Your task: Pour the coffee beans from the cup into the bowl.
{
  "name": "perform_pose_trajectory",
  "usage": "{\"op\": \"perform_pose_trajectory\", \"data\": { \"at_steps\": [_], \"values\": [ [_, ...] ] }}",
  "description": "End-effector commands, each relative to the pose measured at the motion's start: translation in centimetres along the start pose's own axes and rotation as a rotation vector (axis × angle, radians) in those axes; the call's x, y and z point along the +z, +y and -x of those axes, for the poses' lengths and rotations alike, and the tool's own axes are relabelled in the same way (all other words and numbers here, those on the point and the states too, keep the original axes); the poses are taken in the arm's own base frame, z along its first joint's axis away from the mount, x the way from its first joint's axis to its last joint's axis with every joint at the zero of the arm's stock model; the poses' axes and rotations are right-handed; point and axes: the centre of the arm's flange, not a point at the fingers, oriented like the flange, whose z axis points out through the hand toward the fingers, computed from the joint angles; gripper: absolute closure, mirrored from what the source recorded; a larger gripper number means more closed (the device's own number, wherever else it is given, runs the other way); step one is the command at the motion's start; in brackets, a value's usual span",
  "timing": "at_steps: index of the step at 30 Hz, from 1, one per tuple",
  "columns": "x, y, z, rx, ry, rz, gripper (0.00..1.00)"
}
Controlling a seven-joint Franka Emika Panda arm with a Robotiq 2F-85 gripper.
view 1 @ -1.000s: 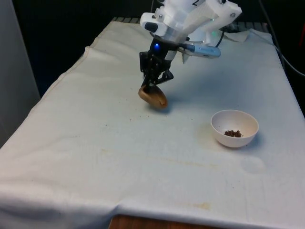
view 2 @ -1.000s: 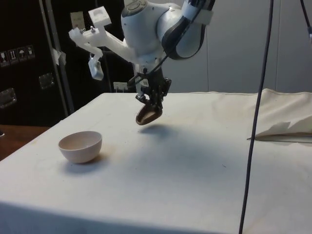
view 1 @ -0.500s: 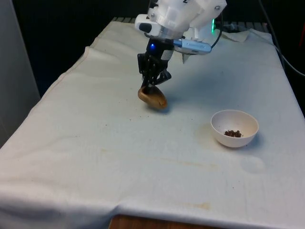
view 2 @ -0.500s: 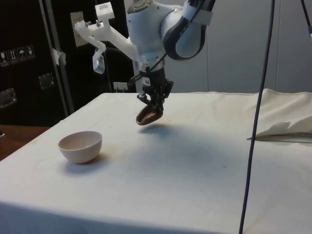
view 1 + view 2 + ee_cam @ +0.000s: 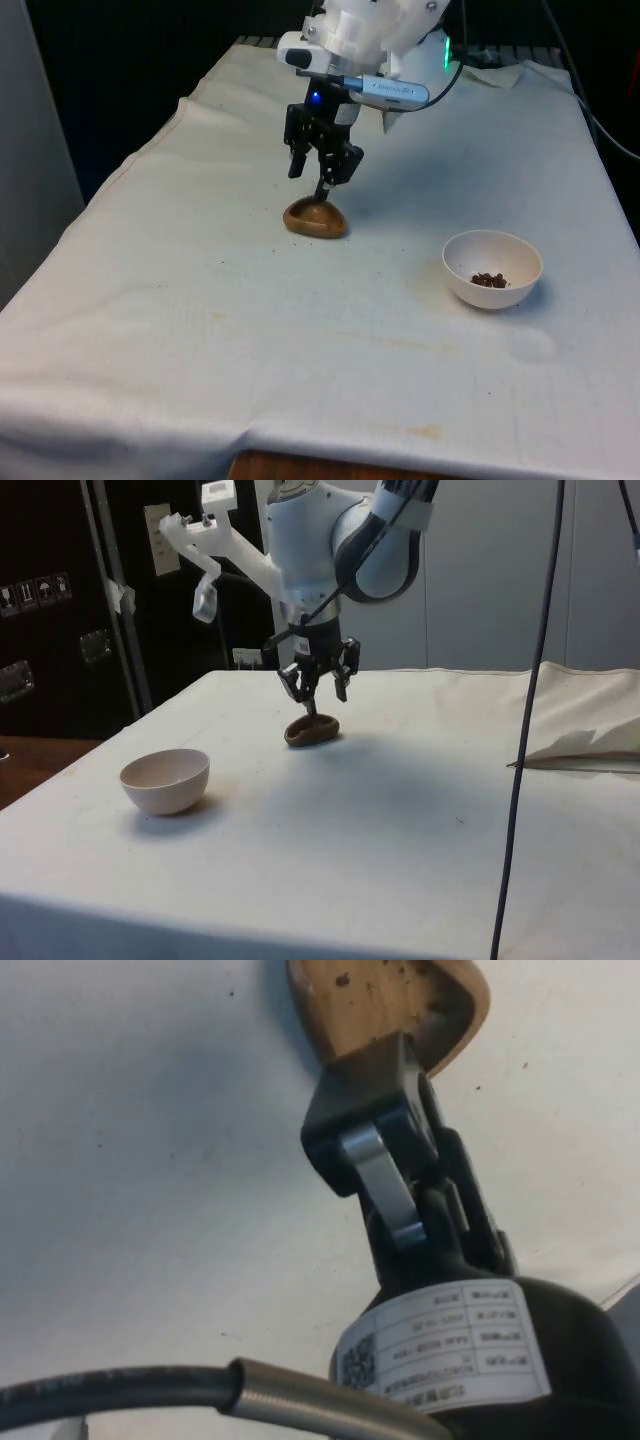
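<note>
— Where's the cup?
— One brown cup (image 5: 315, 219) sits mid-tabletop (image 5: 200, 330), directly under the gripper (image 5: 322, 178), whose spread fingers hold nothing.
— And the bowl?
— One white bowl (image 5: 493, 268), beans (image 5: 488, 280) inside, nearer the front edge.

Matt, seemingly wooden cup (image 5: 315, 219); glossy white bowl (image 5: 493, 268); cloth-covered table (image 5: 300, 330).

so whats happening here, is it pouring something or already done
The pouring looks done. The white bowl near the front view's right holds a few coffee beans. The brown wooden cup sits on the white cloth, well away from the bowl. The robot's pincer is open directly above the cup, one finger reaching down to its rim. Whether that finger touches the cup is hard to tell.
</note>
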Motion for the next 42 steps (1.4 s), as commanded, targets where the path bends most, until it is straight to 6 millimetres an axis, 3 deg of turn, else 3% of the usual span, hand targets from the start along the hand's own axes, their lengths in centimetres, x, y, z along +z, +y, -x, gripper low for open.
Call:
{"op": "perform_pose_trajectory", "data": {
  "at_steps": [1, 5, 6, 8, 9, 23, 24, 33, 34, 42],
  "values": [
    [0.0, 0.0, 0.2, 0.0, -0.003, -0.021, 0.39],
    [0.0, 0.0, 0.0, 0.002, 0.0, -0.001, 0.18],
    [0.0, 0.1, 0.1, 0.002, -0.004, -0.021, 0.18],
    [-0.5, 0.1, 0.0, 0.003, -0.002, -0.018, 0.01],
    [-0.8, 0.2, -0.1, 0.004, 0.001, -0.016, 0.0],
    [-5.4, 0.6, -1.3, 0.01, 0.033, 0.0, 0.0],
    [-4.9, 0.7, -1.4, 0.011, 0.041, 0.006, 0.0],
    [-9.0, 0.8, -1.8, 0.014, 0.057, 0.014, 0.0],
    [-8.5, 0.9, -2.0, 0.015, 0.067, 0.018, 0.0],
    [-11.4, 1.1, -2.4, 0.017, 0.087, 0.025, 0.0]
  ]
}}
